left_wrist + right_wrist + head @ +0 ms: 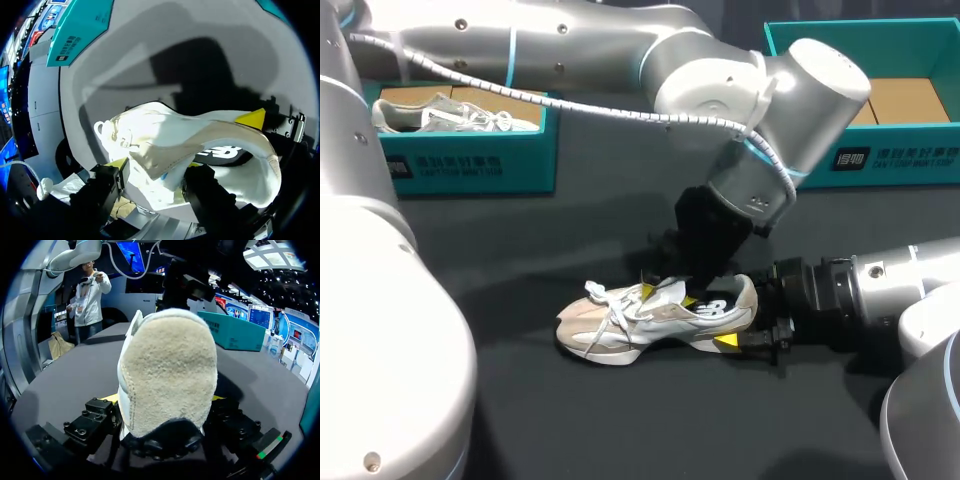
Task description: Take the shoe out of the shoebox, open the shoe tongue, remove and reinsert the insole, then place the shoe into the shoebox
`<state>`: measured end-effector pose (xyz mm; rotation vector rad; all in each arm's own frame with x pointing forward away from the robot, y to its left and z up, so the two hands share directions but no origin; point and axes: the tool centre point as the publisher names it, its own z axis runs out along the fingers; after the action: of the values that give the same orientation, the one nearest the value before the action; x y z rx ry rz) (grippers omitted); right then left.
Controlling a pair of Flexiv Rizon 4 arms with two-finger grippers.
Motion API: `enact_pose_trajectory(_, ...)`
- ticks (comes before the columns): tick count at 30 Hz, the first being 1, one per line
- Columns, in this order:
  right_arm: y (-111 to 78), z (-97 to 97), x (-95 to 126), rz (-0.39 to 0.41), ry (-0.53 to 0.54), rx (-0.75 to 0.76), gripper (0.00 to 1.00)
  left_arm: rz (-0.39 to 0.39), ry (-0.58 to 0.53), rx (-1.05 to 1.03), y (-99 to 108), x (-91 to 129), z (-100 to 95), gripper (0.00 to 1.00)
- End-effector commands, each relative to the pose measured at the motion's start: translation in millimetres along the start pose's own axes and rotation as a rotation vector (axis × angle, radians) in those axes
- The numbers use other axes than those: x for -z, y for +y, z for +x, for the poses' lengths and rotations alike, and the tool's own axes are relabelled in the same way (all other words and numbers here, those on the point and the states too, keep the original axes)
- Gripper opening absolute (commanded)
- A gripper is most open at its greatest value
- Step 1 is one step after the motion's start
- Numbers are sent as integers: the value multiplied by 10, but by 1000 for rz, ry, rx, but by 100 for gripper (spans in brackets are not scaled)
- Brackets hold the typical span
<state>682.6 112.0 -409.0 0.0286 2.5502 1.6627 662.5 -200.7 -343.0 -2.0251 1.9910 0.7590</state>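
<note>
A white and beige sneaker [650, 318] lies on its sole in the middle of the dark table, toe to the left. My left gripper [670, 295] comes down over the shoe's opening. In the left wrist view the tongue [160, 150] sits inside the left gripper [155, 167], and contact on both sides is unclear. My right gripper [738, 318] reaches in low from the right and is shut on the shoe's heel. The suede heel [170, 375] fills the right gripper [162, 405], with a finger against each side. The insole is visible.
A teal shoebox [535, 140] at the back left holds another white sneaker [450, 113]. A second teal shoebox [800, 40] with a brown floor stands open at the back right. My left arm [620, 50] spans the table's back.
</note>
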Motion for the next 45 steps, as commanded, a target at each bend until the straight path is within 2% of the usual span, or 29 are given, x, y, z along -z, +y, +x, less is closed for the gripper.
enact_pose_trajectory(1,2,8,8,5,-2,0,0,14,-52,147,62,38,21,62)
enact_pose_trajectory(2,2,8,8,5,-2,0,0,14,-55,146,64,39,23,67)
enact_pose_trajectory(8,2,8,8,5,-2,0,0,4,-74,120,63,59,62,66)
enact_pose_trajectory(14,2,8,8,5,-2,0,0,-14,-79,99,44,120,96,50)
enact_pose_trajectory(20,2,8,8,5,-2,0,0,-10,-77,89,24,182,95,46)
enact_pose_trajectory(24,2,8,8,5,-2,0,0,-2,-73,72,29,214,58,25)
enact_pose_trajectory(26,2,8,8,5,-2,0,0,4,-70,67,45,216,38,7)
enact_pose_trajectory(28,2,8,8,5,-2,0,0,10,-69,58,66,210,18,0)
enact_pose_trajectory(37,2,8,8,5,-2,0,0,29,-31,19,183,214,-150,0)
enact_pose_trajectory(39,2,8,8,5,-2,0,0,39,-16,23,192,222,-184,8)
enact_pose_trajectory(42,2,8,8,5,-2,0,0,45,-6,20,201,236,-234,8)
enact_pose_trajectory(44,2,8,8,5,-2,0,0,47,-6,21,195,235,-224,21)
enact_pose_trajectory(45,2,8,8,5,-2,0,0,48,-12,22,182,233,-203,23)
